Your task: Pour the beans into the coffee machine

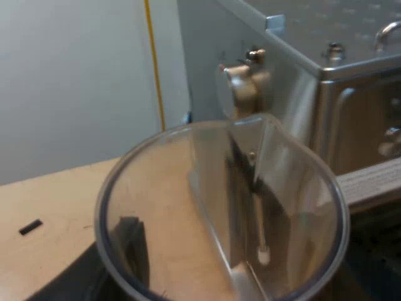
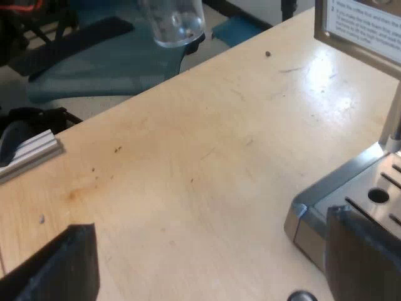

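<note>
Beside the espresso machine's [image 1: 301, 94] steel side wall, the measuring glass [image 1: 219, 213] is up off the table. The left pincer [image 1: 213, 285] is judged to be pinching it, with one dark finger [image 1: 125, 248] against its wall. The glass rim sits below the machine's top. The glass looks empty. The right pincer [image 2: 213, 269] hangs spread and empty over the table [image 2: 188, 175], near the drip tray [image 2: 376, 194].

Step in hand: lowering the emptied glass back to the table. The next move calls for setting the glass down on the table, then letting it go.
</note>
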Available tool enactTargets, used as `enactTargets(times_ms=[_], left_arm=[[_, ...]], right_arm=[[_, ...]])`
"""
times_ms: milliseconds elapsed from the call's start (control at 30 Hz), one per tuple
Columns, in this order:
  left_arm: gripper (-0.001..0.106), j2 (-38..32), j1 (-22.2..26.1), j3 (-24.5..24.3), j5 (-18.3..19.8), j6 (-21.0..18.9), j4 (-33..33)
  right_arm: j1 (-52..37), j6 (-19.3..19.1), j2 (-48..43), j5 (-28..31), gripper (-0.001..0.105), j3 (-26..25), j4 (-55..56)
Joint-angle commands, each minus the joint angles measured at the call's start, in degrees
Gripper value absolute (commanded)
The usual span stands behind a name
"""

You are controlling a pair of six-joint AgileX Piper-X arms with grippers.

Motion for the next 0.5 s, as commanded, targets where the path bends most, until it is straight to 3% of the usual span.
enactTargets(times_ms=[33,167,500], left_arm=[[0.015,-0.16,2.08,2.22,1.88,-1.61,-5.81],[0.015,0.07,4.89,6.46,4.13,-3.54,-11.31],[0.015,3.65,5.16,14.27,4.13,-3.54,-20.52]], right_arm=[[0.04,-0.61,1.87,-0.04,0.079,-0.19,-2.93],[0.04,-0.61,5.43,0.72,0.079,-0.19,-6.78],[0.04,-0.61,11.08,2.72,0.079,-0.19,-12.52]])
